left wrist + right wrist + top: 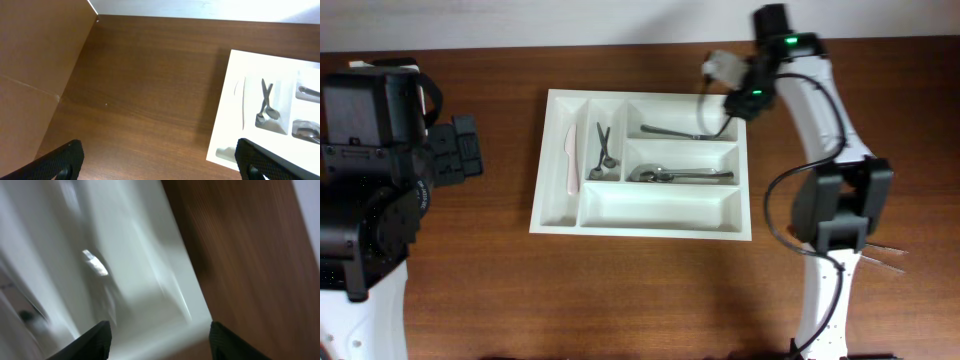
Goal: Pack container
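Note:
A white cutlery tray lies mid-table. It holds a white plastic knife in the left slot, two small crossed utensils beside it, a metal utensil in the top right slot and spoons below. The long bottom slot holds nothing. My right gripper is open and empty above the tray's top right corner; its blurred wrist view shows the tray wall between the fingers. My left gripper is open and empty at the table's left, off the tray.
More metal cutlery lies on the table at the right, partly behind the right arm. A brown cardboard surface rises at the left in the left wrist view. The table's far edge runs along the top.

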Robot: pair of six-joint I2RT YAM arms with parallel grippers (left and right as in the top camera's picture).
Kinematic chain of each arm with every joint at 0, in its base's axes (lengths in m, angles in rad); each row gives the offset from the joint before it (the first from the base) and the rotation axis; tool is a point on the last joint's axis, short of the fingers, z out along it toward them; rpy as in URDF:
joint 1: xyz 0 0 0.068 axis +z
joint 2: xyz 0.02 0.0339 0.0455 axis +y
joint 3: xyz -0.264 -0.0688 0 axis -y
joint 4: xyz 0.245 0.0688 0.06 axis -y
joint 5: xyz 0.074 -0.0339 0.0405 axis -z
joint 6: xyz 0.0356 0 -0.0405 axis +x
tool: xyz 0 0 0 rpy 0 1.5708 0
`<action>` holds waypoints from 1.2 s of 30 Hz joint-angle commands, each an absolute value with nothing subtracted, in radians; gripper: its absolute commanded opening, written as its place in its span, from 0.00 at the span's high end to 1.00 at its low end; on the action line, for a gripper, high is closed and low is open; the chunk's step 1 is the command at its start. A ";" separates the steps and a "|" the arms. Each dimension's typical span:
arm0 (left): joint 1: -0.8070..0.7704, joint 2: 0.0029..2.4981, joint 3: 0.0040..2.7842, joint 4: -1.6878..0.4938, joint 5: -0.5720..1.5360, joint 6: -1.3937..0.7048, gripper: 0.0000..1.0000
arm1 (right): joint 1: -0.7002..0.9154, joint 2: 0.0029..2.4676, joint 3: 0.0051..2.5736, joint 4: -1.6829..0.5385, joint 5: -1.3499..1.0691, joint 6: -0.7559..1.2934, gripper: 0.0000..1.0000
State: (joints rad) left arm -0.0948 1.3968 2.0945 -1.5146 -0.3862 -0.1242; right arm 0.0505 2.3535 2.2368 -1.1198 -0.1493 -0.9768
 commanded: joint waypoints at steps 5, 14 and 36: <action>-0.091 1.391 2.101 -1.513 -0.400 -0.119 0.01 | -0.228 2.307 2.261 -1.201 0.057 -0.723 0.34; -0.091 1.391 2.101 -1.513 -0.400 -0.119 0.01 | -0.458 2.314 2.210 -1.143 -0.112 -0.736 0.41; -0.091 1.391 2.101 -1.513 -0.400 -0.119 0.01 | -0.482 2.373 1.869 -0.870 -0.204 -0.777 0.48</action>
State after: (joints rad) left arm -0.0948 1.3968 2.0945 -1.5146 -0.3866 -0.1242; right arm -0.4900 2.3535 1.8866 -0.8776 -0.1715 -0.7673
